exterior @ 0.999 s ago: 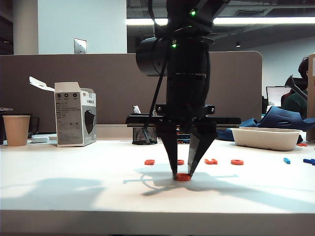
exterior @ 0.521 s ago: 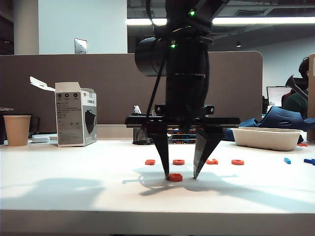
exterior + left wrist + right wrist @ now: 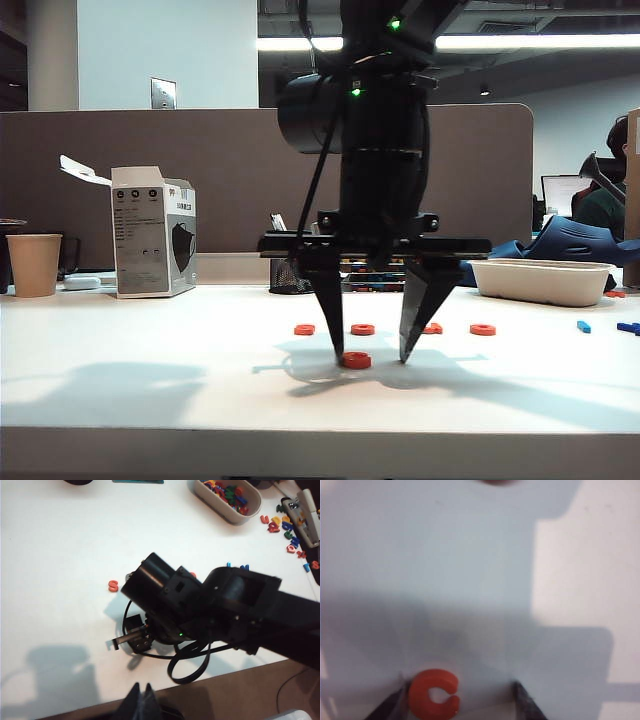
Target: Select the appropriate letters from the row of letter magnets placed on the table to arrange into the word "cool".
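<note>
**One C released, right jaws wide**

A second ago my right gripper [image 3: 372,358] pinched the orange C [image 3: 355,360]; now its fingers stand wide and the C lies free on the table [image 3: 150,380], touching the finger at 9 o'clock. Behind it I count four orange letters [image 3: 363,329] in a row. The arm points straight down. My left gripper [image 3: 141,705] hangs back; fingers look together.

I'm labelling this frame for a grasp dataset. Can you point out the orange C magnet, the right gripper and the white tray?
orange C magnet [image 3: 433,694]: right wrist view, on its curved back, flat on the table.
right gripper [image 3: 371,355]: exterior view, midway between the open fingers' tips.
white tray [image 3: 540,283]: exterior view, on its front wall.
</note>
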